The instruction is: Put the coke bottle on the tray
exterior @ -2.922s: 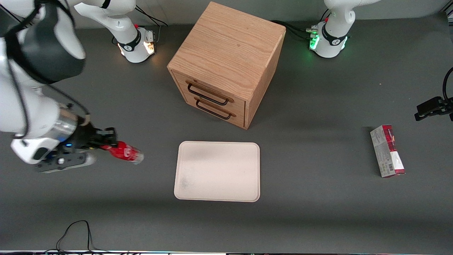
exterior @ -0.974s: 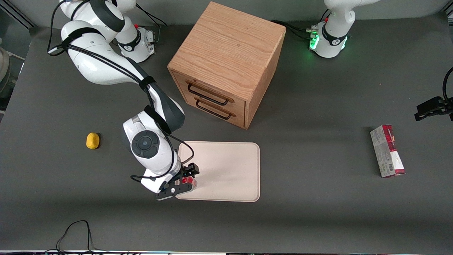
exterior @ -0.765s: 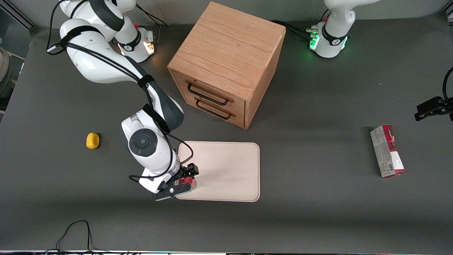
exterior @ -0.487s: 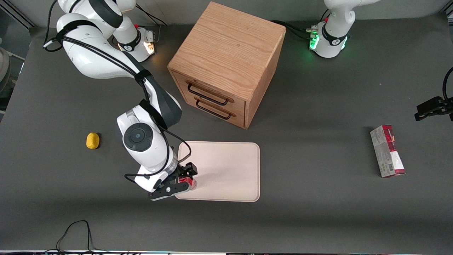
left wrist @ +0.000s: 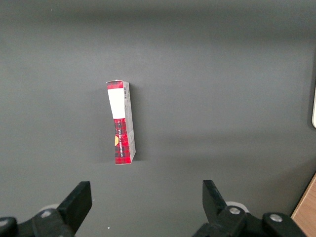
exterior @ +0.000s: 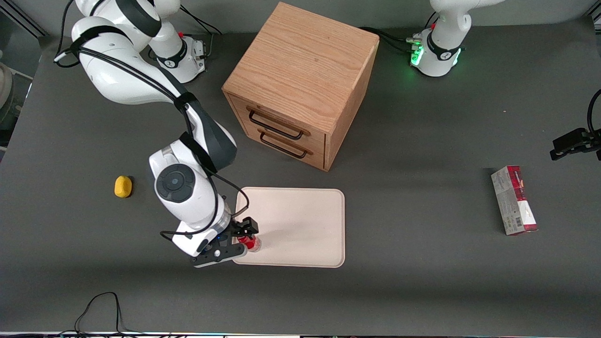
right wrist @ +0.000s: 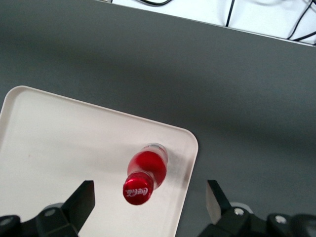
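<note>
The small red coke bottle [exterior: 252,242] stands upright on the cream tray [exterior: 300,225], in the tray's corner nearest the front camera at the working arm's end. In the right wrist view the bottle [right wrist: 144,173] shows its red cap, standing free near the tray's [right wrist: 59,143] rounded corner. My right gripper [exterior: 240,239] is open and hovers just above the bottle. In the right wrist view the gripper [right wrist: 150,202] has one finger on each side of the bottle, neither touching it.
A wooden drawer cabinet [exterior: 300,84] stands farther from the front camera than the tray. A yellow lump [exterior: 123,186] lies toward the working arm's end. A red-and-grey carton [exterior: 513,199] lies toward the parked arm's end and shows in the left wrist view [left wrist: 121,122].
The gripper carried the bottle from the working arm's end to the tray's near corner, set it down and opened. In the last second it has risen and drawn slightly off the tray.
</note>
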`<state>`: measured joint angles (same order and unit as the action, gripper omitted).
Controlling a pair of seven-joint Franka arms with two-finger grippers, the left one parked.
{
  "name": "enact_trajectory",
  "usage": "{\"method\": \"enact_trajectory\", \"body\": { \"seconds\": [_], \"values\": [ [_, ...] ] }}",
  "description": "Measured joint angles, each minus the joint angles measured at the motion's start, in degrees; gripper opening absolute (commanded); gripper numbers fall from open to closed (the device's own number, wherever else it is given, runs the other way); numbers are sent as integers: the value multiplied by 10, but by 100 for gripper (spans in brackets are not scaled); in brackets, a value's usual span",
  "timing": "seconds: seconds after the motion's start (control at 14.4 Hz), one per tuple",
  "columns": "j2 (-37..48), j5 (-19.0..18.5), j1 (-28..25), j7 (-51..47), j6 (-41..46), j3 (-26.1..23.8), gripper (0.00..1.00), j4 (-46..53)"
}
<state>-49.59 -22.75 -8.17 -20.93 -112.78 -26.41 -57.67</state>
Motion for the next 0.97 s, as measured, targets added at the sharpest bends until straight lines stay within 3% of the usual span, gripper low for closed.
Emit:
{"method": "enact_trajectory", "body": {
  "seconds": [0.7,0.97],
  "values": [
    [80,53,100,1,118,-1,100,-8],
    [147,64,157,1,84,-2,100,-114]
  ]
}}
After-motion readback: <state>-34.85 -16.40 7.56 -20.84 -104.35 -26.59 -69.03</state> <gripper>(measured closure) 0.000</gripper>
